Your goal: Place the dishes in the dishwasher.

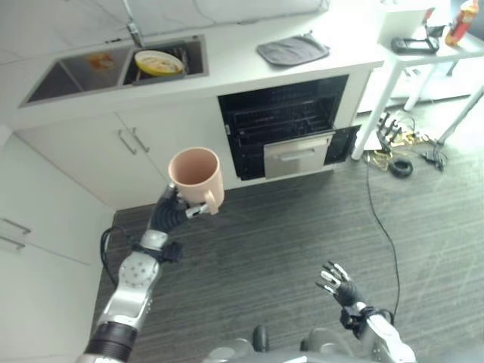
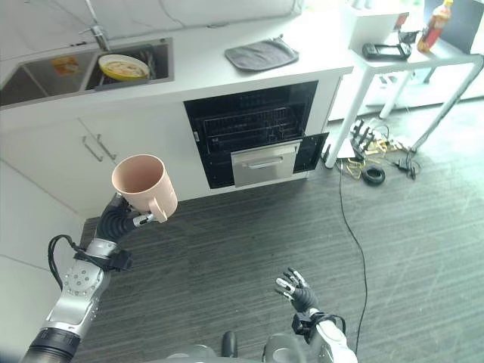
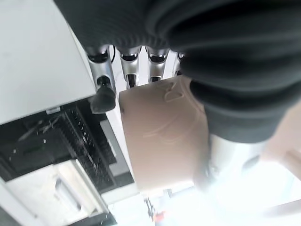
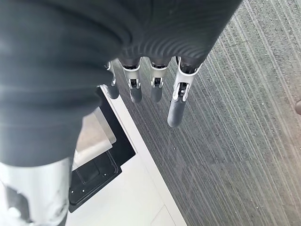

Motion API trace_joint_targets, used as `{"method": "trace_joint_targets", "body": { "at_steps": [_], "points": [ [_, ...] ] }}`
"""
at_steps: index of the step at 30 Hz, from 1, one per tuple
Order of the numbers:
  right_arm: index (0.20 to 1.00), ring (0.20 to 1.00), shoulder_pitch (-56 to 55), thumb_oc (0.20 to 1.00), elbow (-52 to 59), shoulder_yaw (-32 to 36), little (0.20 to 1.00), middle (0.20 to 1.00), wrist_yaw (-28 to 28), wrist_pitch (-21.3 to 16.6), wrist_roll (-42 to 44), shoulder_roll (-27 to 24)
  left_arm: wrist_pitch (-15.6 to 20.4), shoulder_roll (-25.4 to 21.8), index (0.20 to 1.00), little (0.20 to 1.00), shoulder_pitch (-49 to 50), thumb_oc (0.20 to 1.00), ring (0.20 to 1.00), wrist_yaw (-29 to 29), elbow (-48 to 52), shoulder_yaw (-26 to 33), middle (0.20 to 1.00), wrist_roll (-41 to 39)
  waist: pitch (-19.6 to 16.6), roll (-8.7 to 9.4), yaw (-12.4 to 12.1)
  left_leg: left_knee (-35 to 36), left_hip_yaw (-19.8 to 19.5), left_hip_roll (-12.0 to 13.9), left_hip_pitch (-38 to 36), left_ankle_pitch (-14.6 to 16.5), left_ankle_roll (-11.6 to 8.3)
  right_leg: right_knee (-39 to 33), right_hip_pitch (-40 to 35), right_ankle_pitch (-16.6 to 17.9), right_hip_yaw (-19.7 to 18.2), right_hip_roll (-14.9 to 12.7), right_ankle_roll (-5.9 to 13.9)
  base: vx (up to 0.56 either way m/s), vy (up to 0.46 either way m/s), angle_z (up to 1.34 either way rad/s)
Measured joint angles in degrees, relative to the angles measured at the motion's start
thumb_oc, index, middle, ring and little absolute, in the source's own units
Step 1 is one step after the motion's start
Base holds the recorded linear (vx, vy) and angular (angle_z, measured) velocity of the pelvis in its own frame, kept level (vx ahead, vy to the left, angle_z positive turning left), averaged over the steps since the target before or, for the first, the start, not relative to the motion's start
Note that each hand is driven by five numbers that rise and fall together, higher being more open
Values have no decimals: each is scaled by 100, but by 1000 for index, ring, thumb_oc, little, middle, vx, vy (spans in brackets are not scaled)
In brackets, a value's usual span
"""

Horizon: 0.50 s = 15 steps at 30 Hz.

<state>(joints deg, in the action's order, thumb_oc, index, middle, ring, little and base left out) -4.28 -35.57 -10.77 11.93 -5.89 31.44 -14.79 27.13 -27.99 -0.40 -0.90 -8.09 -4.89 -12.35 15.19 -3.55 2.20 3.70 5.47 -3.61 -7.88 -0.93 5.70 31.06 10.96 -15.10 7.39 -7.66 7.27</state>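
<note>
My left hand (image 1: pixel 168 212) is shut on a pink mug (image 1: pixel 197 176), held upright in the air in front of the white cabinets; its fingers (image 3: pixel 104 89) wrap the mug (image 3: pixel 162 136). The dishwasher (image 1: pixel 283 125) stands open under the counter, dark racks visible, a silver panel (image 1: pixel 298 154) at its lower front. A yellow bowl (image 1: pixel 158 62) lies in the sink (image 1: pixel 76 76). My right hand (image 1: pixel 338 283) hangs low over the floor with fingers (image 4: pixel 176 106) straight and holds nothing.
A grey cloth pad (image 1: pixel 293 50) lies on the white counter above the dishwasher. A white table (image 1: pixel 431 53) with a bottle stands at the right, cables (image 1: pixel 397 144) on the floor beneath it. Dark striped floor (image 1: pixel 302 227) spreads before the dishwasher.
</note>
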Motion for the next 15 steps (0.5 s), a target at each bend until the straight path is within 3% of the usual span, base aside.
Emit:
{"method": "trace_joint_targets", "body": {
  "at_steps": [2, 3, 4, 5, 8, 9, 10, 11, 12, 13, 14, 15],
  "points": [
    [1000, 1000, -25, 1000, 4, -9, 1000, 1000, 18, 1, 2, -73, 6, -9, 200, 200, -157, 200, 200, 81, -85, -35, 200, 2, 67, 27, 101, -12, -25, 42, -52, 47, -75, -1525, 244, 510, -88, -151, 89, 169, -288, 8],
    [1000, 1000, -4, 1000, 1, 3, 1000, 1000, 27, 1, 2, -90, 10, -16, 200, 200, -229, 200, 200, 128, -171, -13, 200, 1, 101, 106, 102, -16, -21, 39, -123, 99, -149, -2061, 307, 976, -235, -259, 277, 203, -323, 14],
    [1000, 1000, 40, 1000, -13, 11, 1000, 1000, 60, 2, 2, -86, 25, -32, 200, 200, -192, 200, 200, 202, -204, 7, 200, 3, 134, 240, 110, -51, -25, 58, -250, 273, -309, -2335, 364, 1404, -342, -450, 406, 278, -444, 14],
    [1000, 1000, 58, 1000, -44, 12, 1000, 1000, 96, 4, 1, -76, 26, -30, 200, 200, -100, 200, 200, 225, -213, 21, 200, 3, 128, 346, 118, -129, -20, 69, -325, 438, -403, -2328, 339, 1605, -373, -608, 449, 260, -441, 2],
    [1000, 1000, 155, 1000, -106, 47, 1000, 1000, 187, 62, -53, -3, 49, 19, 200, 200, 454, 200, 200, 383, -180, 42, 200, 8, 115, 372, -21, -198, -3, 489, -617, 706, -802, -2266, -51, 1759, -184, -637, 465, 273, -599, -6],
    [1000, 1000, 244, 1000, -105, 30, 1000, 1000, 295, 174, -170, -53, 38, 140, 200, 200, 550, 200, 200, 532, -155, 41, 200, 12, 130, 282, -88, -447, -54, 960, -596, 767, -1004, -2260, -386, 1792, 9, -255, 221, 264, -708, 3],
    [1000, 1000, 247, 1000, -93, 72, 1000, 1000, 323, 183, -219, -150, 45, 196, 200, 200, 537, 200, 200, 536, -82, 29, 200, 25, 126, 188, -114, -803, -116, 1290, -503, 687, -1007, -2217, -488, 1738, 142, 93, -248, 250, -708, 6],
    [1000, 1000, 426, 1000, -259, 115, 1000, 1000, 332, 171, -221, -224, 75, 352, 200, 200, 607, 200, 200, 594, -185, 36, 200, -6, 127, 240, -50, -1088, -304, 1476, -416, 246, -1469, -1811, -516, 1365, 246, 210, -372, 296, -898, 41],
    [1000, 1000, 210, 1000, 203, 152, 1000, 1000, 251, 387, -228, -544, 21, 381, 200, 200, 855, 200, 200, 621, 273, -168, 200, -8, -26, 369, 2, -1305, -383, 1652, -238, -185, -1445, -969, -237, 535, 411, 271, -772, 230, -777, 67],
    [1000, 1000, 116, 1000, 464, 226, 1000, 1000, 248, 394, -225, -593, 61, 216, 200, 200, 949, 200, 200, 537, 672, -200, 200, -1, -38, 484, -41, -1882, -332, 1960, 301, -580, -937, -916, -205, 432, 628, 555, -1221, 273, -646, 79],
    [1000, 1000, 99, 1000, 382, 214, 1000, 1000, 245, 359, -216, -629, 65, 226, 200, 200, 815, 200, 200, 492, 596, -246, 200, -4, -32, 521, -144, -2683, -324, 1997, 824, -534, -963, -1044, -331, 351, 810, 652, -1475, 339, -490, 96],
    [1000, 1000, 53, 1000, 232, 349, 1000, 1000, 222, 305, -215, -576, 35, 249, 200, 200, 651, 200, 200, 412, 486, -345, 200, 4, -27, 515, -64, -3515, -179, 1810, 1347, -204, -901, -1276, -558, 309, 980, 745, -1503, 321, -179, 80]
  ]
}}
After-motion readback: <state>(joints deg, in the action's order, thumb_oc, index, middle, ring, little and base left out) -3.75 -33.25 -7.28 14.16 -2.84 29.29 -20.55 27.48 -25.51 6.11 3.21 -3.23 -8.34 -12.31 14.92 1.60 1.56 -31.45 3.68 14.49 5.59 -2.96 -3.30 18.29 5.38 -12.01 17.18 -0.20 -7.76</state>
